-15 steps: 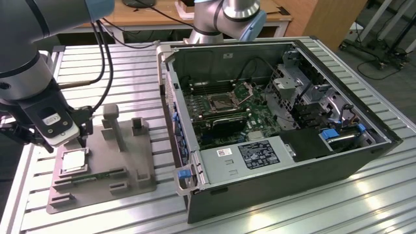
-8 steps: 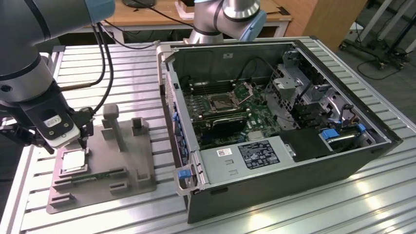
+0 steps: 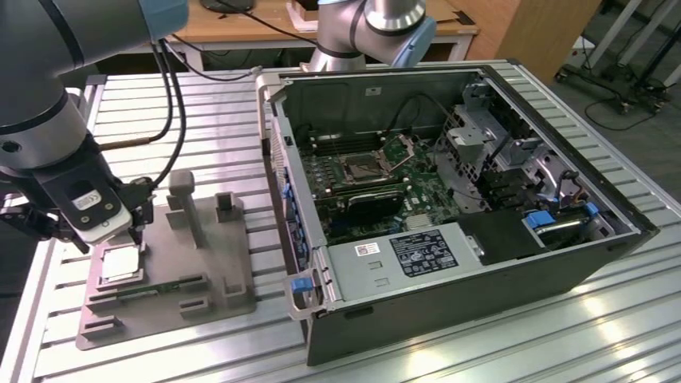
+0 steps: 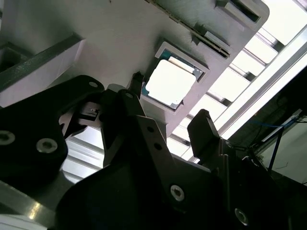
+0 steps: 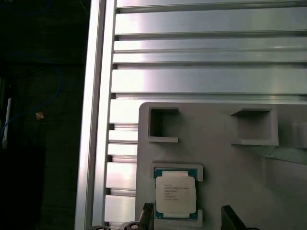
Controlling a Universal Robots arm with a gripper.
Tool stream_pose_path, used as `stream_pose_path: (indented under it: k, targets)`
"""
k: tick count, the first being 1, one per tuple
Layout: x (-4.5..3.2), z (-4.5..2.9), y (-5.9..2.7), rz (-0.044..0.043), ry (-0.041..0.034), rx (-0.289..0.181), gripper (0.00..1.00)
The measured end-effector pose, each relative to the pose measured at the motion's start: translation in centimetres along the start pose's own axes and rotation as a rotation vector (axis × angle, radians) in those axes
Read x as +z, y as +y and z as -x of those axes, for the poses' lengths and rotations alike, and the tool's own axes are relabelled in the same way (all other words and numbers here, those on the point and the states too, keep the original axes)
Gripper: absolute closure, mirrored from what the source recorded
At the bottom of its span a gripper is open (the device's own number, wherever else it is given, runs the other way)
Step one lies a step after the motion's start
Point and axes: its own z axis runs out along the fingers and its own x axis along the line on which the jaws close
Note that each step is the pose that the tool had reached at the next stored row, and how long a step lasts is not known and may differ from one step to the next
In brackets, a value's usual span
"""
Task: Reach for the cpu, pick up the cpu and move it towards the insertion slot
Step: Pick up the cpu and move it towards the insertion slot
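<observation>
I'm hovering my gripper [image 4: 169, 98] over the grey fixture [image 4: 96, 28], fingers [image 4: 206, 129] spread wide and holding nothing, the cpu [image 4: 170, 82] lying flat in its recess just beyond them, between the two tips

My arm [image 3: 43, 96] reaches in over the counter's [image 3: 479, 335] edge at the exterior view's left. My wrist [image 3: 48, 148] is bent, so my gripper [image 3: 120, 233] points down, low above the surface. In the second wrist view my two dark fingers [image 4: 204, 124] stand well apart, gripping nothing.
</observation>
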Motion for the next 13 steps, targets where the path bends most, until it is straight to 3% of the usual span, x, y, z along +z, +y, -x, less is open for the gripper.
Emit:
stream_pose_path:
  k: [13]
  targets:
    - [1.15,-0.04,-0.18,0.0004,-0.0008,0.018,0.35]
